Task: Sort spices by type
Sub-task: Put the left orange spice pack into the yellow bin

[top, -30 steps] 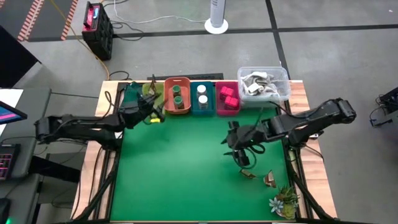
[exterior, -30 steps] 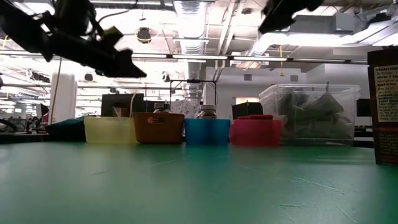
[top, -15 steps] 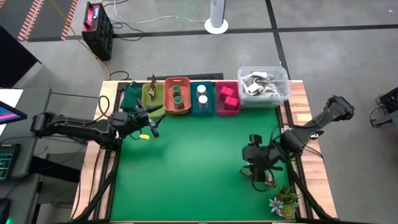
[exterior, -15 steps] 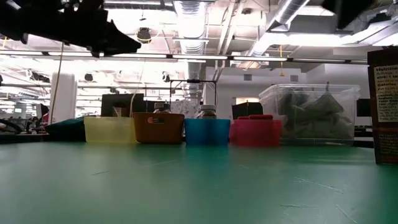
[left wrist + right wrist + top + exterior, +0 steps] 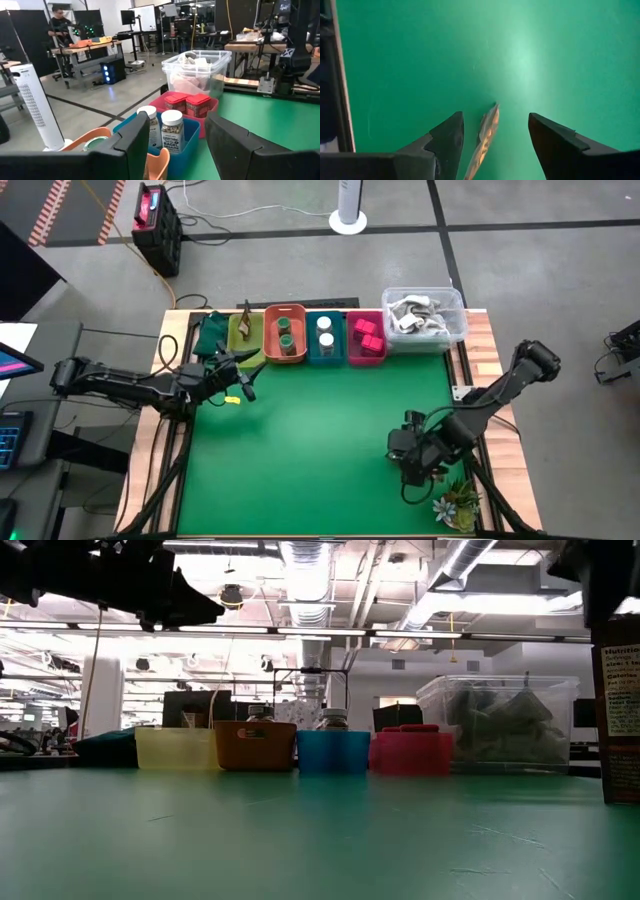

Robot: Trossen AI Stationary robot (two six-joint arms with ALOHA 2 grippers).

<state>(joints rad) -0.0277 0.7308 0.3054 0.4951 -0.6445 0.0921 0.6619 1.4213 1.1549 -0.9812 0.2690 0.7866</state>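
The right hand (image 5: 492, 131) has dropped, open, astride a brown sachet (image 5: 486, 131); no label legible.

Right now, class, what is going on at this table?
The right gripper is open, low over the green mat, straddling a brown sachet near the small plant. The left gripper is open and empty, waiting by the bins: green jars, white-capped jars and pink blocks are already sorted.
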